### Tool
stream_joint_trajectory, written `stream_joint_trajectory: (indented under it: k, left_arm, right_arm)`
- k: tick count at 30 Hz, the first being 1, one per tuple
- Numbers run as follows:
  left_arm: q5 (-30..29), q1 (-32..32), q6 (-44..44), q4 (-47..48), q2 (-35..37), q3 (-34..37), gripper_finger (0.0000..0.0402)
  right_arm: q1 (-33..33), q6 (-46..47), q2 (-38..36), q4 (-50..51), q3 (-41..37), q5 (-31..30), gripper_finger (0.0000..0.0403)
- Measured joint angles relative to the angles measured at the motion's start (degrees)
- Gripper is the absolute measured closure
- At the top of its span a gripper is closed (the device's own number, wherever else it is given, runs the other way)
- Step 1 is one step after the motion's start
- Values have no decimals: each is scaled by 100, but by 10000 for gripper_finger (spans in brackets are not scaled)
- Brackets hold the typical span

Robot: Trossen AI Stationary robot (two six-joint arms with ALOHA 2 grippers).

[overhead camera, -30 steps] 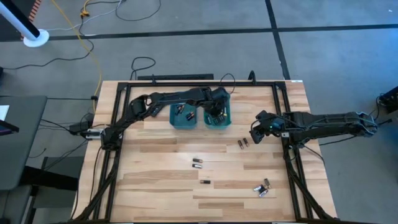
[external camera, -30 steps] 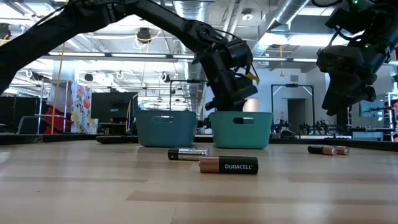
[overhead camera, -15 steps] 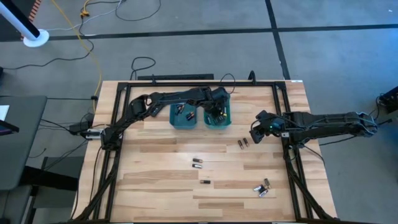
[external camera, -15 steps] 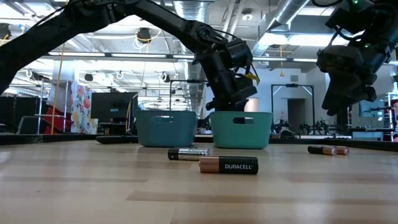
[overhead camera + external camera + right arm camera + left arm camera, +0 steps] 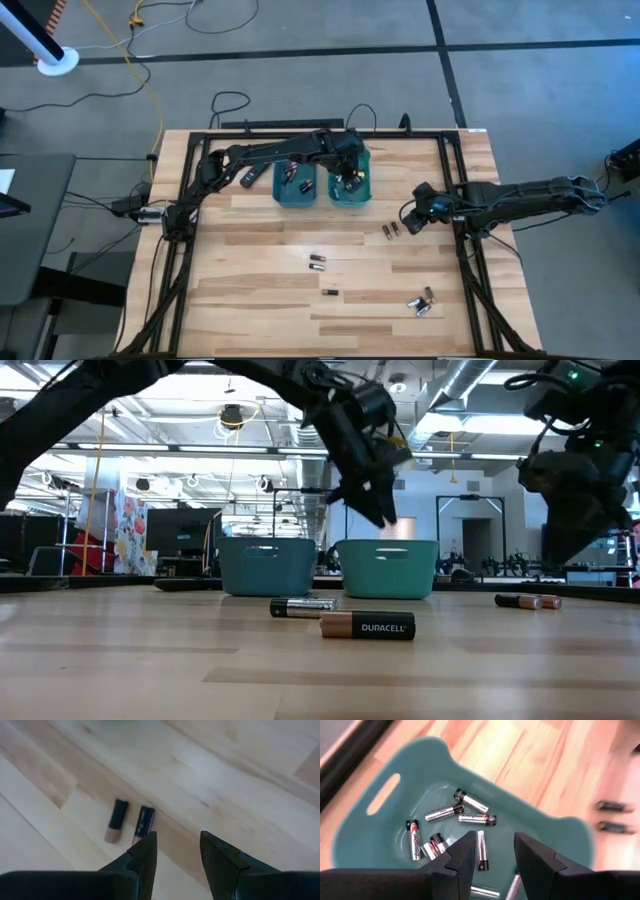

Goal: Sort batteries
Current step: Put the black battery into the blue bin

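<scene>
I am holding my left gripper (image 5: pixel 347 172) above the right bin (image 5: pixel 364 188) in the upper centre of the high view, jaws parted and empty; in its wrist view the silvery cells (image 5: pixel 451 811) are lying loose on the bin floor below my fingers (image 5: pixel 461 851). The left bin (image 5: pixel 280 195) beside it is also holding a few cells. I am hanging my right gripper (image 5: pixel 410 218) at centre right of the high view, jaws apart and gripping nothing, just beside a pair of dark cells (image 5: pixel 391 230) with copper ends lying side by side on the table (image 5: pixel 250 250); in the right wrist view that pair (image 5: pixel 131 822) is sitting just ahead of my fingertips. More batteries are waiting lower in the high view: two near the centre (image 5: pixel 317 262), one below them (image 5: pixel 330 293), and a cluster at lower right (image 5: pixel 421 301). I judge these cells to be light, rigid and smooth, so they are likely to roll on the wood and slip if pinched near an end. I recommend closing across the barrel at mid-length, jaws square to the long axis. The two paired cells are lying close together, so I expect that one finger is going to need the gap between them, or the neighbour may get nudged away.
</scene>
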State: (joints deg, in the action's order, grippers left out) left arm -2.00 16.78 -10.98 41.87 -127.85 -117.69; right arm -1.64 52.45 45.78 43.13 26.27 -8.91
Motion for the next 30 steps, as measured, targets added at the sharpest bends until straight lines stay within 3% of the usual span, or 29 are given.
stream_joint_trajectory:
  k: [8, 12, 21, 30]
  left_arm:
    - [-7, -241, -568, 290, 704, 0, 274]
    - [-329, -532, -844, 710, 1134, 0, 274]
    - [-1112, -1822, -1231, 1099, 1735, 272, 274]
    - [-1798, -2995, -3155, 986, 1739, 1127, 274]
  right_arm:
    - [648, 41, 652, -305, 1, -44, 237]
    - [966, 300, 881, -289, 1, -210, 237]
    - [1410, 420, 1444, -291, 176, -727, 237]
    - [1439, 355, 2346, -861, 238, -788, 237]
